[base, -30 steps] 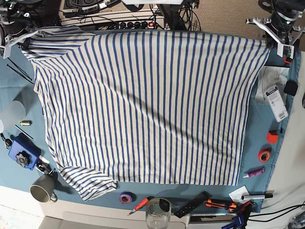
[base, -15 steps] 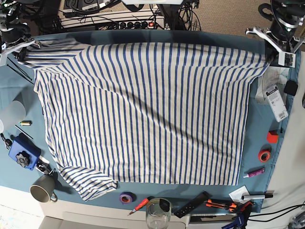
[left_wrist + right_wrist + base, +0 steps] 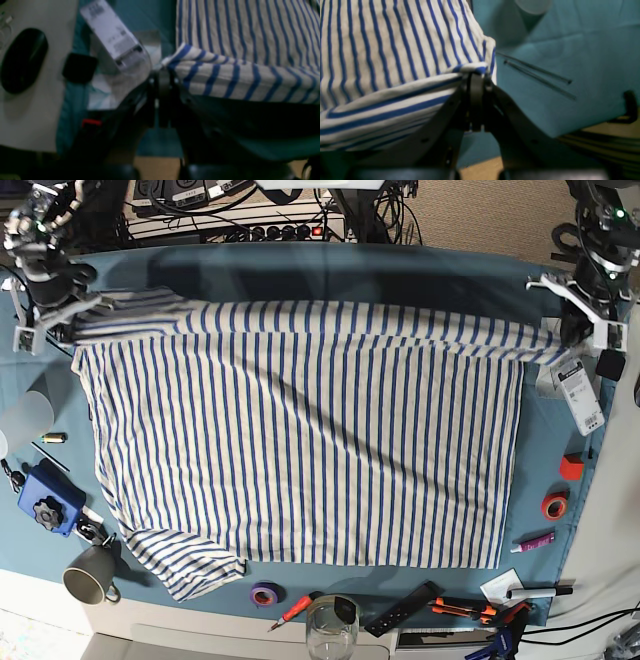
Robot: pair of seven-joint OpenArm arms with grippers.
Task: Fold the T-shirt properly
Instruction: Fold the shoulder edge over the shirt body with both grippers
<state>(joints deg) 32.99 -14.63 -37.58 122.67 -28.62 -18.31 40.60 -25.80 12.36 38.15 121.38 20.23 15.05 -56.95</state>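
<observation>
We treat the T-shirt [image 3: 300,430] as light, soft and limp; it sags between supports, so we hold it at the hemmed corners of one edge. It lies spread on the teal table cloth [image 3: 560,440], its far edge lifted and carried over the body. The left gripper [image 3: 162,75] is pressed together on one corner, the right gripper [image 3: 476,75] on the other. Both arms reach in from the far corners, angled downward.

The white labelled item with the clear packet on the teal cloth carries print too blurred to read.
</observation>
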